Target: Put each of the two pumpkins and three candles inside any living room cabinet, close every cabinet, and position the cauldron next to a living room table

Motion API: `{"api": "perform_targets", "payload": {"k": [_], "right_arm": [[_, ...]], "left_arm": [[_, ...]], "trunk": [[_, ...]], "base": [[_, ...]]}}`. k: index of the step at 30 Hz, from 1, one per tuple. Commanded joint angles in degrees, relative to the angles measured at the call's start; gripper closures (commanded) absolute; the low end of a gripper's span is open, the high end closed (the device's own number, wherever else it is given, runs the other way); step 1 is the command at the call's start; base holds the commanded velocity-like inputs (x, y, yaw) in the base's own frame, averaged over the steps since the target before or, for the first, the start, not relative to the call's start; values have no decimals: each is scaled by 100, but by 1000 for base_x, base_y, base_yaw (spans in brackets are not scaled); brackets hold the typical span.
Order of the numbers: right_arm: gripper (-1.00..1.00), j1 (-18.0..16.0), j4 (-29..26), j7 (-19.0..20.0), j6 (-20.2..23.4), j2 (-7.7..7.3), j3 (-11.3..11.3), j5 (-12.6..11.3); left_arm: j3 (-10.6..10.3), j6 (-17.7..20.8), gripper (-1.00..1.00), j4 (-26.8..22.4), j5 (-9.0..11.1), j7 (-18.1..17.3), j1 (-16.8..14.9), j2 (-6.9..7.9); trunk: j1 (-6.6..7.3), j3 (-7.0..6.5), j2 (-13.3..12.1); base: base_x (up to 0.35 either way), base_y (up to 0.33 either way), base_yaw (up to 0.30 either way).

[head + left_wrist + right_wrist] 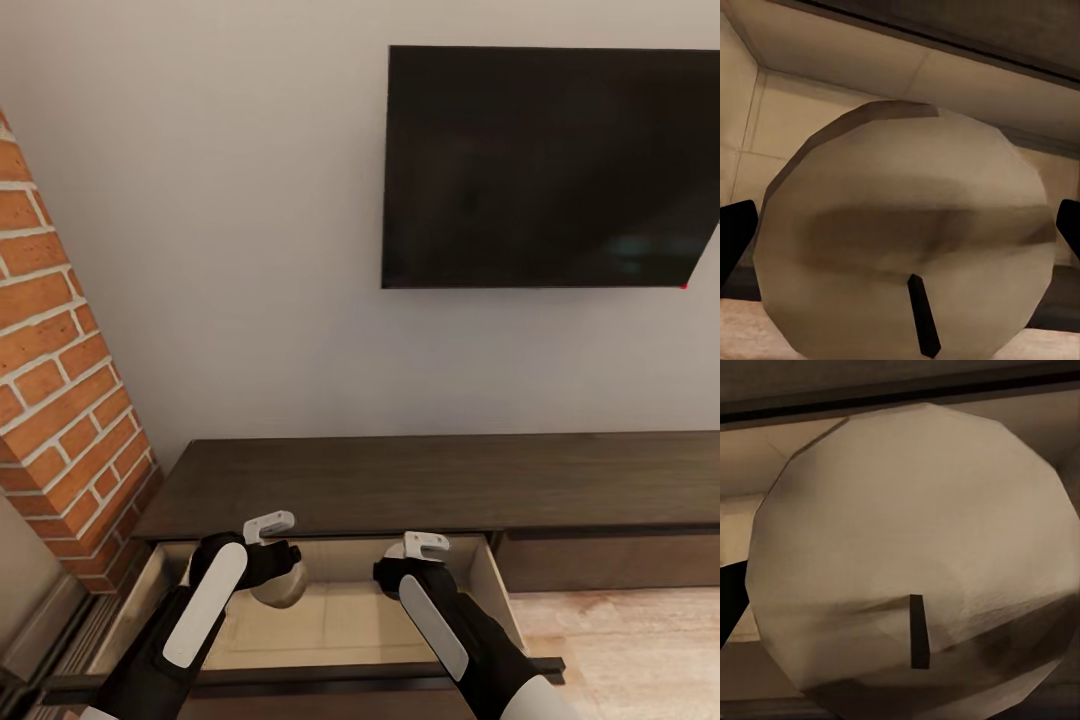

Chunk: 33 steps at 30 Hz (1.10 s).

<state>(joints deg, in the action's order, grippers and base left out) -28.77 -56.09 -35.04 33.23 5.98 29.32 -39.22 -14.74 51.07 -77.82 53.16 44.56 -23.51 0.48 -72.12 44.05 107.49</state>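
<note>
cabinet: one long low dark-brown unit, lower half of the head frame, flat top against the pale wall.
drawers: two counted. Left drawer pulled out, pale wood inside, lower centre of frame. Right drawer front flush with the unit, lower right.
candles: two pale round wax bodies, one per wrist view, each with a short dark wick.
left candle: large and centred in the left wrist frame, wick near bottom centre; in the head view a pale rounded lump just under the left pincer, over the open drawer.
right candle: centred in the right wrist frame, wick lower centre; in the head view hidden behind the arm.
left pincer: lower left-centre of the head frame, above the drawer; dark fingers at both side edges of the wrist frame flank the candle, spread to its width. Contact looks likely, gripping it.
right pincer: lower centre-right, above the same drawer; one dark finger at the left edge beside the candle; grip cannot be judged.
pincers apart: well apart, side by side.
TV: one, black, upper right, on the wall.
brick column: one, left edge.
floor: pale wood, lower right.
writing: none readable.
</note>
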Motion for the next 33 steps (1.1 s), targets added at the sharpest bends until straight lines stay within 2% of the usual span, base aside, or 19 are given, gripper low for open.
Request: {"api": "perform_targets", "payload": {"k": [1, 8, 33], "right_arm": [[100, -6, -7, -64, 8, -1, 13, -48], [100, -6, -7, -64, 8, -1, 13, -48], [100, -6, -4, -56, 8, -5, 13, -48]], "left_arm": [[-11, 0, 100, -5, 54, 56, -5, 5], [-14, 0, 100, -5, 57, 47, -5, 5], [-20, 0, 100, -13, 55, 44, -5, 5]], "trunk": [[1, 5, 3], [1, 5, 3], [1, 5, 3]], "base": [[1, 286, 0], [13, 259, 0], [74, 87, 0]]}}
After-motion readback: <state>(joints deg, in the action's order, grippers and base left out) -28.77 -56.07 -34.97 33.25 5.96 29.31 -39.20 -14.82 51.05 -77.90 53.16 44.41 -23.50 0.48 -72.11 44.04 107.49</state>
